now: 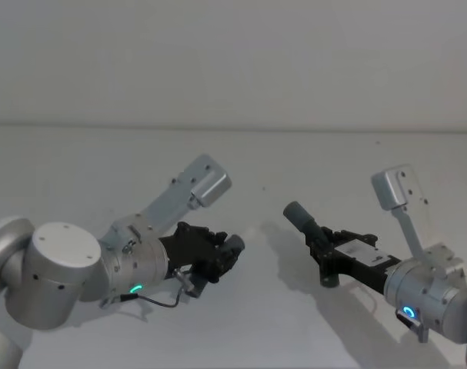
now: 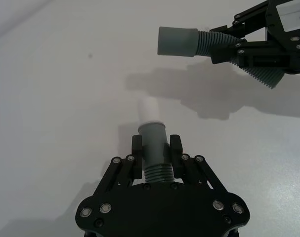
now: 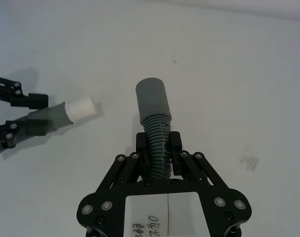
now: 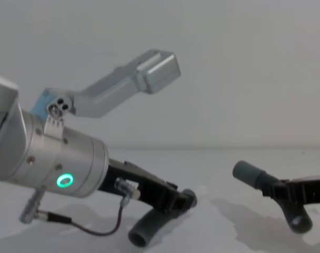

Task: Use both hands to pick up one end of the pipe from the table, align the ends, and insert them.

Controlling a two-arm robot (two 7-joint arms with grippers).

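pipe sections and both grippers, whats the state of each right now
left gripper: jaws shut on the spigot section, at its cuff
right gripper: jaws shut on the ribs of the cuff section
spigot section: held, whitish spigot bare, not inserted
cuff section: held clear of the table, apart from the spigot

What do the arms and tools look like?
Silver cylindrical wrists with lit rings and grey brackets. The left tool and right tool are black linkages with silver screws. A black cable hangs under the left wrist; a white handwritten label marks the right tool.
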